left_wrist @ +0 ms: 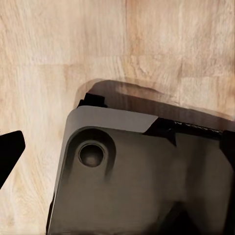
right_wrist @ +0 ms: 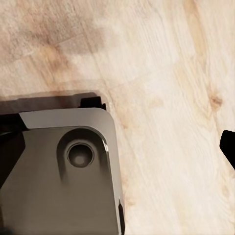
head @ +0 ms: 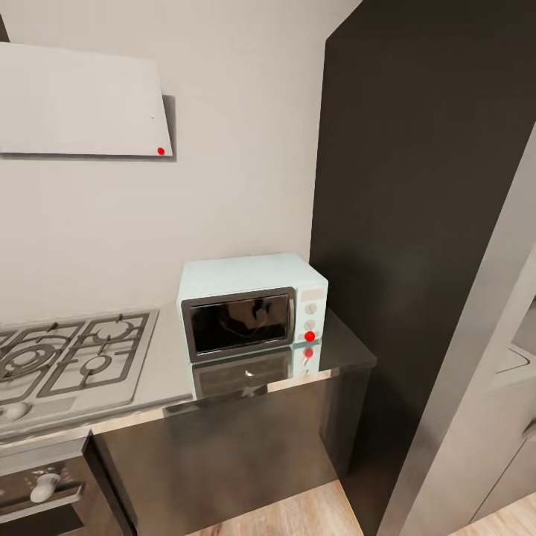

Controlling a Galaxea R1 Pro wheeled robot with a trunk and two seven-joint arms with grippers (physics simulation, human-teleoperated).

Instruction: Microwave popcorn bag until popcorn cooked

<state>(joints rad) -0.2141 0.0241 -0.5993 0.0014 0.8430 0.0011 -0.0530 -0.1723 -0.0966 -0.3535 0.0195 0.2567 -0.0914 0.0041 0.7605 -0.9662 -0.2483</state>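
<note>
Both arms hang low, their wrist cameras looking down at the wooden floor and at the grey robot base. A dark fingertip of the left end effector pokes in at one edge, and a sliver of the right end effector at another; too little shows to tell how far either is open or whether it holds anything. One microwave stands, door closed, on the glossy bench, beside one gas hob. A dark tall cabinet rises just right of it; a white hood hangs above the hob.
</note>
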